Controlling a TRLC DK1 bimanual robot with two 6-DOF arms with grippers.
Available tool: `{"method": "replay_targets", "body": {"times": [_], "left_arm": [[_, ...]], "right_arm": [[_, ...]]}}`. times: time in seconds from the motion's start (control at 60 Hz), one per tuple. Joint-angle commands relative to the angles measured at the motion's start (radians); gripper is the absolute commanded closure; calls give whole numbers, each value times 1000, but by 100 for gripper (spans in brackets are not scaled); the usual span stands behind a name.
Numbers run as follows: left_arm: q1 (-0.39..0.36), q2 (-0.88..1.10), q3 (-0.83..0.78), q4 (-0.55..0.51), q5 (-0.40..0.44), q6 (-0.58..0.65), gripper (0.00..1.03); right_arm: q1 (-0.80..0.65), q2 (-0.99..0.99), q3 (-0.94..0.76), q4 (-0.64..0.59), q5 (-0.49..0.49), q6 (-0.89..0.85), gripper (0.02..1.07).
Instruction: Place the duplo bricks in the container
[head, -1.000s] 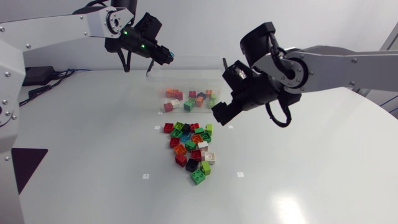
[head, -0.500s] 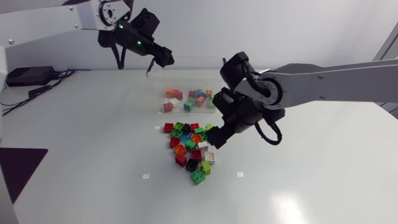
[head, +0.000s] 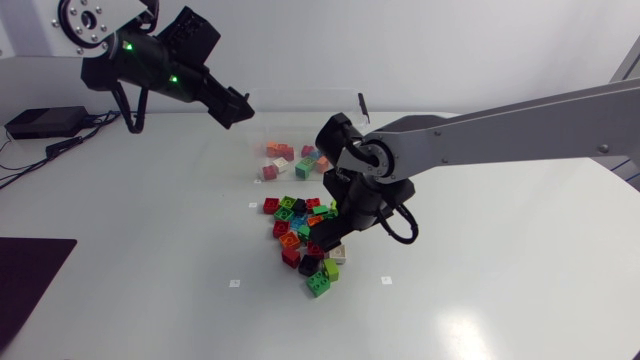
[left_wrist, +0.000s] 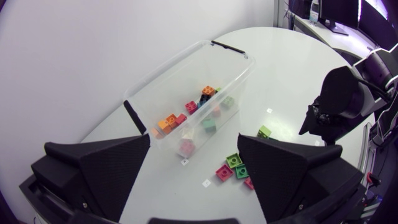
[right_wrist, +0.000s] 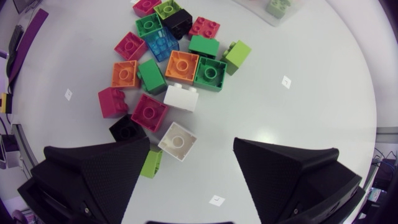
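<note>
Hold the left gripper (head: 238, 108) in the air, up and to the left of the clear rectangular plastic container (left_wrist: 180, 81), broad black fingers (left_wrist: 99, 168) spread wide with nothing between them; look from there down along the container, a thin black clip (left_wrist: 227, 48) standing at its far end.

Find a scatter of small duplo bricks (head: 300, 160) already inside the container, loose on its floor: orange, red, pink, teal, pale green, white and a dark one.

Find the loose pile of duplo bricks (head: 300, 225) on the white table (head: 150, 250), just in front of the container and clear of its wall; red, green, orange, black, blue, white and lime pieces, many touching.

Have the right arm (head: 500, 130) stretched in from the container's right, bent down over the pile; hang the right gripper (head: 325, 245) low over the part of the pile farthest from the container, fingers apart and clamping nothing.

See, just ahead of that open gap, an off-white square brick (right_wrist: 177, 140) on the pile's edge away from the container; beside it a black brick (right_wrist: 127, 127) and a lime brick (right_wrist: 151, 163), both close against one finger; cannot tell whether either touches it.
</note>
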Motion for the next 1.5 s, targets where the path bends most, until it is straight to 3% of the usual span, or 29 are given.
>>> {"method": "replay_targets", "body": {"times": [0.0, 0.417, 0.75, 1.133, 1.25, 1.483], "left_arm": [[5, -68, -69, 25, -11, 25, 5], [-18, -241, -270, 32, -36, 64, 5], [-29, -335, -395, 24, -56, 119, 5], [-129, -315, -517, 13, -82, 199, 5], [-166, -283, -559, 16, -82, 217, 5], [-192, -172, -616, 101, -76, 306, 5]], "right_arm": [[9, 38, 27, -23, 13, 69, 12], [1, 139, 79, -52, 12, 100, 14], [-17, 160, 68, -54, 6, 107, 33], [-65, 136, -1, -9, -31, 75, 70], [-80, 113, -28, 6, -43, 49, 76], [-98, 22, -96, 49, -51, 8, 76]]}}
